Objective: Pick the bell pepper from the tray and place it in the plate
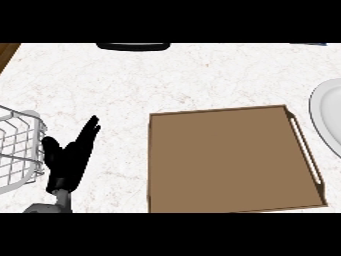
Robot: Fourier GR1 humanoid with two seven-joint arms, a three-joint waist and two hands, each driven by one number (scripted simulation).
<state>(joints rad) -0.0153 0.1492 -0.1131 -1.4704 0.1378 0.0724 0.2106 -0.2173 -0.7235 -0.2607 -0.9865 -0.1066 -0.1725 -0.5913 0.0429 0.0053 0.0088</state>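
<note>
Left hand (68, 160): black, at the lower left of the view, resting with its fingers straight and close together, pointing away from the robot. The thumb spreads to the left, and the hand holds nothing.
Forearm (50, 204): grey, only a short piece shows below the hand at the lower edge.
Tray (225, 160): brown and flat, lying just to the right of the hand and apart from it. A long handle slot (306, 150) runs along the side farthest from the hand.
Pepper: its place cannot be told, as it shows nowhere in this view.
Rack (7, 145): white wire, just to the left of the hand, its edge close beside the thumb.
Plate (335, 117): white, well to the right of the hand and beyond the tray's far side. It is cut off by the view's right edge.
Counter (114, 80): pale marbled top, spreading ahead of the hand and under everything.
Dark object (134, 46): far ahead of the hand and a little to its right, at the counter's far edge. What it is cannot be told.
</note>
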